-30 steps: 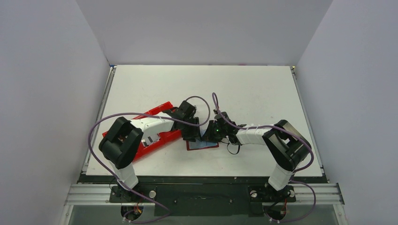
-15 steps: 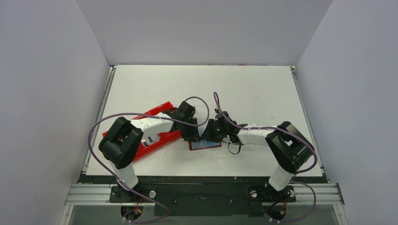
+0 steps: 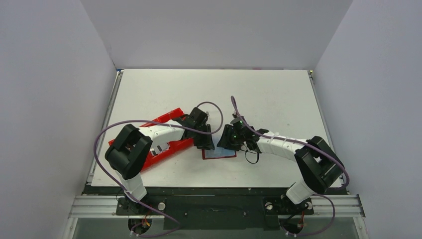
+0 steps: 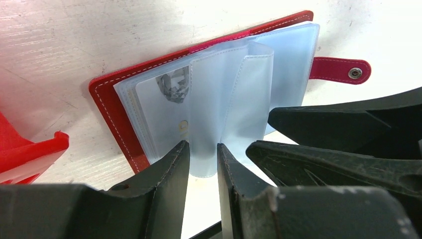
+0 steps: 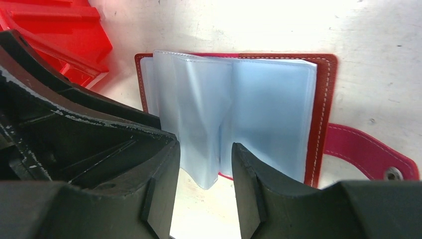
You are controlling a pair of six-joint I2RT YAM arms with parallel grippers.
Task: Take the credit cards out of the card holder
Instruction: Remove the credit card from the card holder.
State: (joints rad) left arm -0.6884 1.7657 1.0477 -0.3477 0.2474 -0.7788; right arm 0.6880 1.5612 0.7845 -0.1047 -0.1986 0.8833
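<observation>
The dark-red bifold card holder (image 4: 219,89) with translucent grey-blue pockets was laid open on the white table (image 3: 268,99), between the arms. One pocket leaf was pinched by the left gripper (image 4: 203,159). The right gripper (image 5: 205,149) was spread around a raised leaf, gripping nothing. A pale thin credit card (image 4: 164,114) was seen inside a pocket. The leaf would best be held taut while the card was drawn straight out.
</observation>
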